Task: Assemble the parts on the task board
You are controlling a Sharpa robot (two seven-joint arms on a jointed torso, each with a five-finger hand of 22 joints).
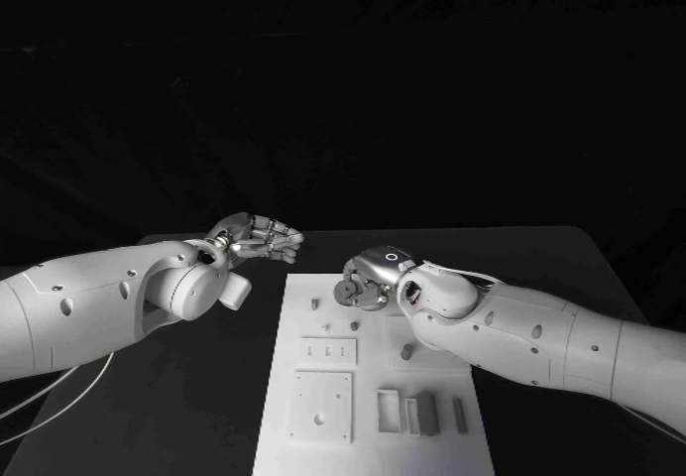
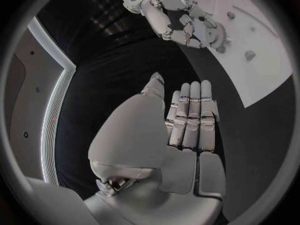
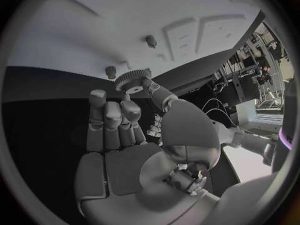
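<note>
The white task board [image 1: 375,451] lies in the middle of the black table. My right hand [image 1: 375,283] hovers over the board's far end and pinches a small toothed gear [image 1: 348,291] between thumb and a finger. The right wrist view shows the gear [image 3: 131,79] at the tips of that hand [image 3: 119,135], just above two short pegs [image 3: 111,71] [image 3: 150,40] on the board [image 3: 81,30]. My left hand [image 1: 258,239] hangs off the board's far left corner, holding nothing. In its wrist view the fingers [image 2: 190,117] lie side by side, with the right hand [image 2: 178,15] and gear [image 2: 218,35] beyond.
Nearer me the board carries a small slotted plate [image 1: 329,350], a larger square plate [image 1: 320,403] and two hollow rectangular frames and two dark blocks [image 1: 423,414]. Small pegs [image 1: 407,350] stand mid-board. Bare black table [image 1: 186,397] lies on either side.
</note>
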